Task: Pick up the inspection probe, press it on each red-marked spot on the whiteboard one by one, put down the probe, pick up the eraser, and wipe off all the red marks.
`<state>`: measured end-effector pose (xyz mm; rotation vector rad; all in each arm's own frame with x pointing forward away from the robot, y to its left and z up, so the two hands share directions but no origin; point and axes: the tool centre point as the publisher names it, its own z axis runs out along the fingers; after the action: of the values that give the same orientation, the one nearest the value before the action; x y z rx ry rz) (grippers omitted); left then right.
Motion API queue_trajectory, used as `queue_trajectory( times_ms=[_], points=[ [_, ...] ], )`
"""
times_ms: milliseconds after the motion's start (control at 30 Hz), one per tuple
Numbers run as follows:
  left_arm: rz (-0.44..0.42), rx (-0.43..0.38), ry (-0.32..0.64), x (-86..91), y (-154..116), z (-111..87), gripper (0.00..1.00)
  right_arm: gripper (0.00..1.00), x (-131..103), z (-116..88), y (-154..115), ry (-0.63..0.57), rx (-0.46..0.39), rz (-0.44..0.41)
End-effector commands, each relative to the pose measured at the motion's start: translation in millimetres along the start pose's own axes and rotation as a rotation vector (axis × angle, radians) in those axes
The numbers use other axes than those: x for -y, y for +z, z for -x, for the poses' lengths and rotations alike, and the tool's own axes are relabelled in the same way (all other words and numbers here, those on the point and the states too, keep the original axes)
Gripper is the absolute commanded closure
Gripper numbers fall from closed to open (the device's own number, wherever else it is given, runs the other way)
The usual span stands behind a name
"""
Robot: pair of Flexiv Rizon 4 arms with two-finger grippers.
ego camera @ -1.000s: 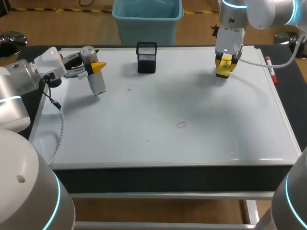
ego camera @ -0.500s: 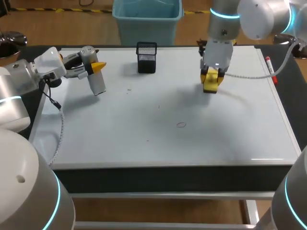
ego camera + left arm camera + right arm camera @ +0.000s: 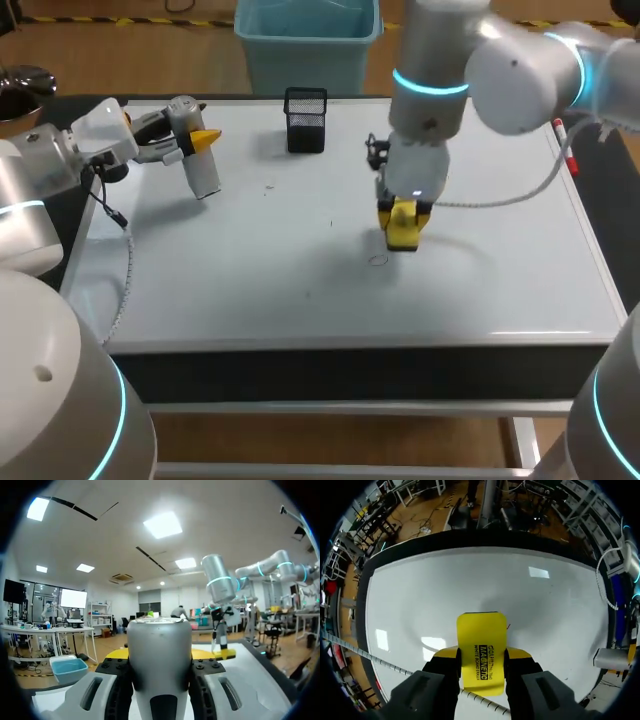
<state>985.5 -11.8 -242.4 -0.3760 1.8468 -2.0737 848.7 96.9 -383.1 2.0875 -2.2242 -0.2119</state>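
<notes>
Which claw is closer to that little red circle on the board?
Right: the right gripper hangs just beside the red mark; the left gripper is far off.

Your right gripper [image 3: 401, 216] holding eraser [image 3: 402, 238] just beside red mark [image 3: 377, 261], your left gripper [image 3: 199, 140] holding probe [image 3: 204, 176] at left of whiteboard [image 3: 500, 260]

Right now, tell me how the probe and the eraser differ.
The probe is a grey cylinder; the eraser is a flat yellow block. The probe is over the left rear of the whiteboard, the eraser near its middle. The left gripper holds the probe, the right gripper the eraser. Both are gripped.
</notes>
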Motion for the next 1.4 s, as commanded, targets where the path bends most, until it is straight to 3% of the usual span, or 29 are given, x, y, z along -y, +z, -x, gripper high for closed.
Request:
queue_trajectory(
  times_ms=[33, 367, 900, 1167, 1400],
  points=[
    [-0.001, 0.000, 0.000, 0.9, 0.1, 0.2, 1.00, 1.00, -25.0, 15.2, 5.4, -0.002, -0.005, -0.102],
    [-0.001, 0.000, 0.000, 0.9, 0.1, 0.2, 1.00, 1.00, -46.5, 38.1, 20.2, -0.030, 0.004, -0.119],
    [-0.001, 0.000, 0.000, 0.9, 0.1, 0.2, 1.00, 1.00, -36.8, 42.9, 44.0, -0.061, -0.011, -0.094],
    [-0.001, 0.000, 0.000, 0.9, 0.1, 0.2, 1.00, 1.00, -33.6, 38.1, 54.1, -0.064, -0.018, -0.074],
    [-0.001, 0.000, 0.000, 0.9, 0.1, 0.2, 1.00, 1.00, -24.4, 21.6, 62.8, -0.023, -0.033, -0.065]
  ],
)
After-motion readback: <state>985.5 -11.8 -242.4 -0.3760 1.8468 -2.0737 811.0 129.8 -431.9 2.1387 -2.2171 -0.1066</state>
